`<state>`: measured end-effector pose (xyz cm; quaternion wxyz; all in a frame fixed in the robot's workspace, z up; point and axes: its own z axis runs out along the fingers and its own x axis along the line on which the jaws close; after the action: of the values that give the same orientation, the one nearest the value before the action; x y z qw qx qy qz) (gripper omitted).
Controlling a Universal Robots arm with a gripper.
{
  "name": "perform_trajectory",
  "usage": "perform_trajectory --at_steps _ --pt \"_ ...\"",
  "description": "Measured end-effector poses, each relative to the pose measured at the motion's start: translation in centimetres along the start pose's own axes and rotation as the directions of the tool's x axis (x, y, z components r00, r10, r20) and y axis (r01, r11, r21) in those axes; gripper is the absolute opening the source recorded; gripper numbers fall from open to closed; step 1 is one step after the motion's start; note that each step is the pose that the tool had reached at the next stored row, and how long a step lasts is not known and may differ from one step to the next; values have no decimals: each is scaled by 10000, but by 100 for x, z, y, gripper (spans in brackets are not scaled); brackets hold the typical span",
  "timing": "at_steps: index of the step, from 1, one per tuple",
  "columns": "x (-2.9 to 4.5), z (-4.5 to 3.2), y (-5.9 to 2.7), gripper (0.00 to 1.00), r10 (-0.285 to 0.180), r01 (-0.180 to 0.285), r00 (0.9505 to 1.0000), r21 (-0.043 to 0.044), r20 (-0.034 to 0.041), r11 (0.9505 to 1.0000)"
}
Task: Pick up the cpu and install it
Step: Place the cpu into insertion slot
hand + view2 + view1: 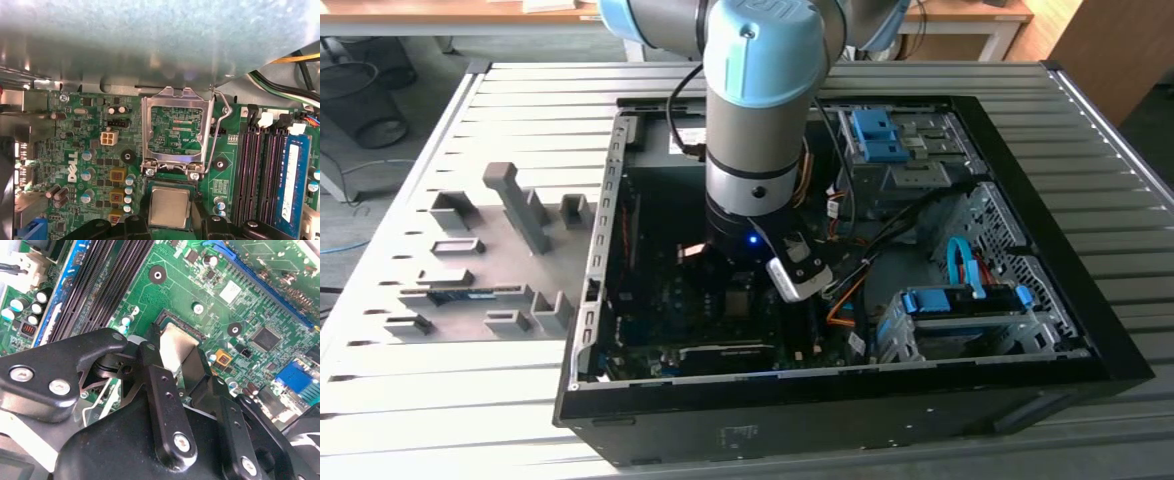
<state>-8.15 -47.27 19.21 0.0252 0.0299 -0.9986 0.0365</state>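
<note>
Room: a workroom, with wooden desks point(961, 15) along the far side and a dark bin point(367, 105) on the floor past the tabletop's far corner on the exterior view's left.
Tabletop point(1121, 260): ribbed grey metal. An open computer case point(854, 425) covers its middle and reaches toward the near edge.
Arm point(754, 120): reaches straight down into the case, over the motherboard point(90, 150).
Claw point(170, 222): partly closed, its black fingers point(162, 390) pressed on two opposite edges of the cpu.
Cpu point(169, 206): silver top up and lying flat, at the socket point(172, 176). Whether it is fully seated cannot be told.
Load frame point(175, 125): swung up, its wire lever point(222, 125) raised beside it.
Doing it well: the chip should probably stay level and square to the socket walls, go down with no sideways push, and keep clear of the raised frame.
Risk: a tilted chip could bend the contacts.
Surface: a grey fixture tray point(467, 290) lies near the tabletop's edge on the exterior view's left, apart from the case.
</note>
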Motion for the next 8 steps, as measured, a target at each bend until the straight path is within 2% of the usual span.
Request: perform_trajectory --at_steps 8 --pt "2 2 -28 45 -12 12 10000 16 1 10000"
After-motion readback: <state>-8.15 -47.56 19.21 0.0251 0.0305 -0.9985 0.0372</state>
